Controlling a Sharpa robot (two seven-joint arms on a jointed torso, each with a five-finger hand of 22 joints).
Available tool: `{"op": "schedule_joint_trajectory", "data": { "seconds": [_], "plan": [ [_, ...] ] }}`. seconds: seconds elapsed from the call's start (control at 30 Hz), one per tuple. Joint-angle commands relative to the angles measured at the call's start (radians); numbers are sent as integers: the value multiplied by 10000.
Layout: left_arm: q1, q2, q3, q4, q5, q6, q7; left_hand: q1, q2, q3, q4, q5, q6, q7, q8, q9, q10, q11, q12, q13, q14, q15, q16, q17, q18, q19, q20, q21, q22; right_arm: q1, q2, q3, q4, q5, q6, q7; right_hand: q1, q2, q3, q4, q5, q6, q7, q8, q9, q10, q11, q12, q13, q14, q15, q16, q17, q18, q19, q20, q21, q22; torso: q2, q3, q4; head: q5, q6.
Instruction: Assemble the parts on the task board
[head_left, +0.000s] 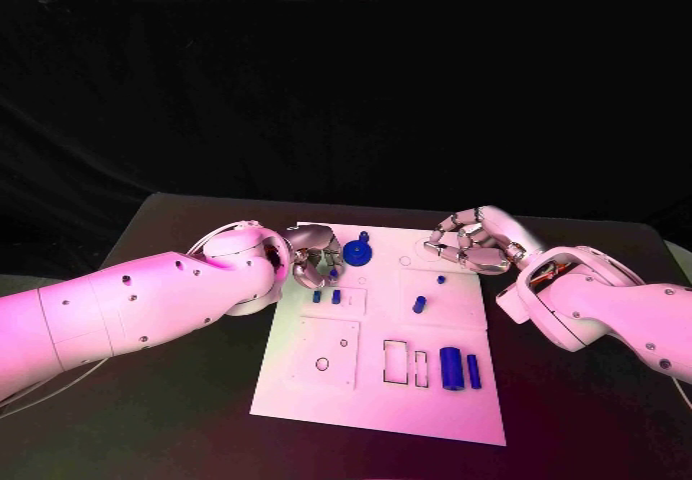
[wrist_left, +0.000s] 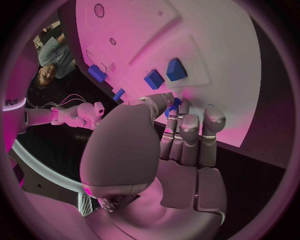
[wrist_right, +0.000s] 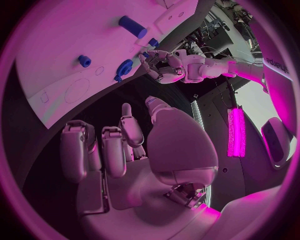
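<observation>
On the task board (head_left: 375, 400), scattered blue parts (head_left: 451, 368); left hand (head_left: 315, 258) pinching one (right hand (head_left: 472, 243) curled, empty).

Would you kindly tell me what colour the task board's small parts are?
Blue; the parts on the white task board show best in the head view.

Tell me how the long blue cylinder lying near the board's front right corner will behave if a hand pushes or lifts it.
The long blue cylinder lies on its side on the task board, so a sideways push would probably roll it. It looks rigid and small, likely light. Its smooth round surface may slip unless it is held across its width.
</observation>
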Motion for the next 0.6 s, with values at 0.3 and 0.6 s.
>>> {"op": "schedule_joint_trajectory", "data": {
  "seconds": [0.3,0.6],
  "plan": [
    [-2,5,3,23,114,-46,129,-69,16,-39,0,-29,-7,22,-52,-10,-97,-9,36,26,-43,21,-8,-24,34,-69,36,-46,-18,-15,3,0,-2,-57,66,66,-114,-22,-8,-7,54,-32,-15,46,16,-3,-19,-12,-11,674,-68,-19,1204,80,-8,-46,-34,1576,-1,-1,4,8,24],
    [-3,-18,4,49,139,-154,217,-258,-182,-390,74,-8,-678,-100,-550,-227,-569,126,-12,-28,-164,144,5,-245,62,-183,144,-187,-156,-18,-3,0,-6,-57,60,66,-114,-22,-8,-7,54,-32,-15,46,16,-3,-19,-12,-11,674,-68,-19,1204,80,-8,-46,-34,1576,2,-3,1,11,26]
  ]
}}
